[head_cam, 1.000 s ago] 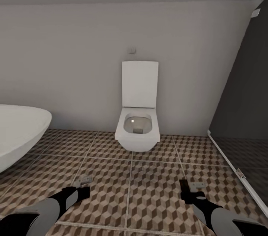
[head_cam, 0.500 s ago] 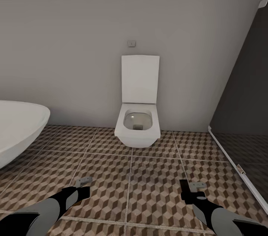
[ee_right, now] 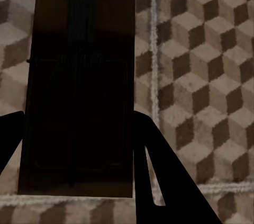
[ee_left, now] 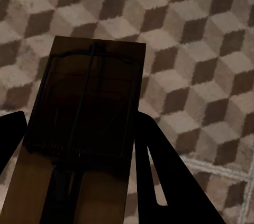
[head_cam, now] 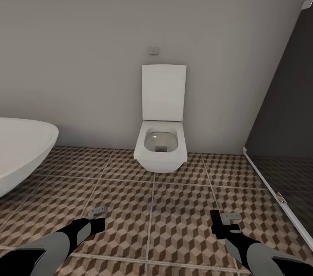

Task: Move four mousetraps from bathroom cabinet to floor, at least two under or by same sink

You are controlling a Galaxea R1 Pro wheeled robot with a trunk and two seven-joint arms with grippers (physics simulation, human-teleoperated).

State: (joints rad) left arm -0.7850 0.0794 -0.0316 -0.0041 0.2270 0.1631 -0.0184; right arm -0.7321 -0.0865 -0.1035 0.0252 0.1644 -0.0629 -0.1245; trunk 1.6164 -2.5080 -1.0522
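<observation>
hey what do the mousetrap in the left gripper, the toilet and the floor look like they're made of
The mousetrap looks like brown wood with a matte finish, carrying dark wire that seems metal. The toilet appears glossy white ceramic, judging by its smooth shine, though it could be plastic. The bathroom floor looks like matte tile: square slabs with pale grout lines and a printed cube pattern.

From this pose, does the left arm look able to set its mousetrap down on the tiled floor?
Probably yes. The left gripper, shut on its mousetrap, hangs over bare bathroom floor, with nothing between them; the white basin sits off to the side.
</observation>
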